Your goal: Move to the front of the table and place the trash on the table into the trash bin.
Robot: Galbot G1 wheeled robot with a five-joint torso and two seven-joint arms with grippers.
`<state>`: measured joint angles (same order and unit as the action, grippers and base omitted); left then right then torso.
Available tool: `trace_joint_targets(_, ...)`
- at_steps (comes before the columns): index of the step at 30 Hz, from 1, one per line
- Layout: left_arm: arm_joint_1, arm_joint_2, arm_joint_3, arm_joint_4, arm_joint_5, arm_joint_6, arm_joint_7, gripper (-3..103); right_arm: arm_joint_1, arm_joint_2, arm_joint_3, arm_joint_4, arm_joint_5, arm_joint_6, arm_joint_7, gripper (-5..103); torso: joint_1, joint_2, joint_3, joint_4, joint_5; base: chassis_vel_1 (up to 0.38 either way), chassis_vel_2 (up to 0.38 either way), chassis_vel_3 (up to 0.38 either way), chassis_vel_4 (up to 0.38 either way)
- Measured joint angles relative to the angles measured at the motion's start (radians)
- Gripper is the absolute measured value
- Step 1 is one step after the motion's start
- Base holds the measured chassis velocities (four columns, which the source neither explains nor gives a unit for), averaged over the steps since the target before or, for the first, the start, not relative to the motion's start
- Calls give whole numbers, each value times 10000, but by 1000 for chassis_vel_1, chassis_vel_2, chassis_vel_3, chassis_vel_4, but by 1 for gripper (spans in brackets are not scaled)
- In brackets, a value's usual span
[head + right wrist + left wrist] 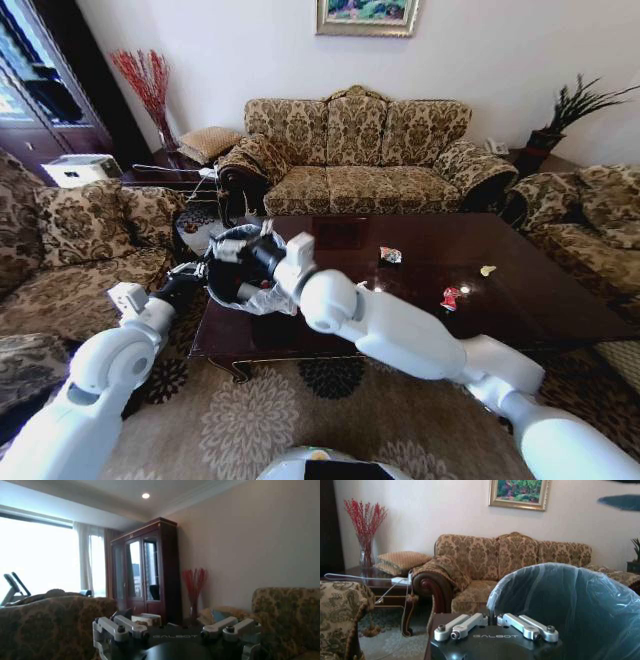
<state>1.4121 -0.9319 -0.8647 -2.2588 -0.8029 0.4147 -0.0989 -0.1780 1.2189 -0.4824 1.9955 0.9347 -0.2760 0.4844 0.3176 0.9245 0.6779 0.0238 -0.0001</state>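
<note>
Drop step in hand: both arms meet at the bin held over the table's left edge.

The large glossy dark reddish-brown wooden table [540, 290] lies ahead, ringed by floral sofas left, far and right, so the reach is from the near side only. The small round black trash bin with its whitish plastic liner [243, 272] is held up over the table's left edge; the left gripper [196, 270] holds it by its left rim, fingers [462, 626] drawn narrow, though whether they pinch the liner I cannot tell. The right gripper [236, 250] hangs over the bin mouth, fingers spread wide, empty by my reading. Still on the table: a silvery wrapper [390, 255] mid-table, a red wrapper [450, 297] and a yellow scrap [487, 270] further right. Next, I judge, the right arm must swing clear of the bin and reach right.
</note>
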Motion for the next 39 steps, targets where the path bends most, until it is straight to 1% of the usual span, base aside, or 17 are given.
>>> trace_joint_targets(2,-4,-42,1,0,42,-4,7,3,-143,-509,536,61,38,-39,134,100,0,0,-1,6,0,0,0,0,0)
trace_joint_targets(4,-4,-86,18,-4,91,-25,8,3,-1102,-1544,1268,-81,-332,83,134,100,0,0,0,-2,2,0,0,0,0)
trace_joint_targets(6,-9,-90,34,-4,99,-26,6,3,-1591,-1773,1537,-218,-588,160,64,100,0,0,0,-3,4,0,0,0,0)
trace_joint_targets(7,-24,-91,62,-4,107,-28,9,3,-2761,-2175,2107,-586,-1174,295,-163,100,0,0,0,-4,5,0,0,0,0)
trace_joint_targets(8,-23,-85,71,-4,109,-36,18,3,-3500,-2312,2516,-866,-1470,327,-306,100,1,-1,1,-8,10,0,0,0,0)
trace_joint_targets(10,-11,-75,74,-3,110,-42,33,3,-4021,-2355,2849,-1113,-1649,334,-405,100,1,0,1,-10,11,0,0,0,0)
trace_joint_targets(12,49,-36,85,2,120,-46,69,3,-5375,-2169,3650,-2033,-2166,420,-570,100,0,0,1,-5,2,0,0,0,0)
trace_joint_targets(15,75,6,86,2,122,-46,79,3,-6043,-1913,3983,-2668,-2520,528,-691,100,0,0,1,-2,6,0,0,0,0)
trace_joint_targets(17,76,65,87,8,124,-64,87,3,-6605,-1511,4208,-3561,-2958,711,-849,100,0,0,0,2,0,0,0,0,0)
trace_joint_targets(19,69,74,89,18,124,-75,92,3,-6711,-1349,4224,-3909,-3089,778,-889,100,0,0,0,2,1,0,0,0,0)
trace_joint_targets(22,79,63,93,23,124,-117,149,3,-6745,-720,4274,-5067,-3349,921,-785,100,0,0,0,3,1,0,0,0,0)
trace_joint_targets(26,118,70,81,-10,125,-171,193,3,-6566,-315,4371,-5739,-3414,1007,-701,103,0,0,1,2,-1,0,0,0,0)
trace_joint_targets(30,116,114,40,-19,123,-216,201,3,-6333,-90,4342,-6105,-3491,1098,-769,100,0,0,0,0,-1,0,0,0,0)
trace_joint_targets(32,103,139,25,-21,113,-222,204,3,-6054,105,4252,-6409,-3565,1150,-820,90,0,0,0,1,0,0,0,0,0)
trace_joint_targets(34,102,139,23,-21,112,-224,204,3,-5989,145,4236,-6478,-3566,1153,-825,90,0,0,0,1,-1,0,0,0,0)
trace_joint_targets(37,114,122,4,-21,111,-255,219,3,-5732,321,4198,-6680,-3313,984,-747,78,1,0,0,1,-1,0,0,0,0)
trace_joint_targets(39,121,107,-13,-21,111,-272,229,3,-5658,392,4192,-6729,-3130,829,-640,73,1,0,0,1,-1,0,0,0,0)
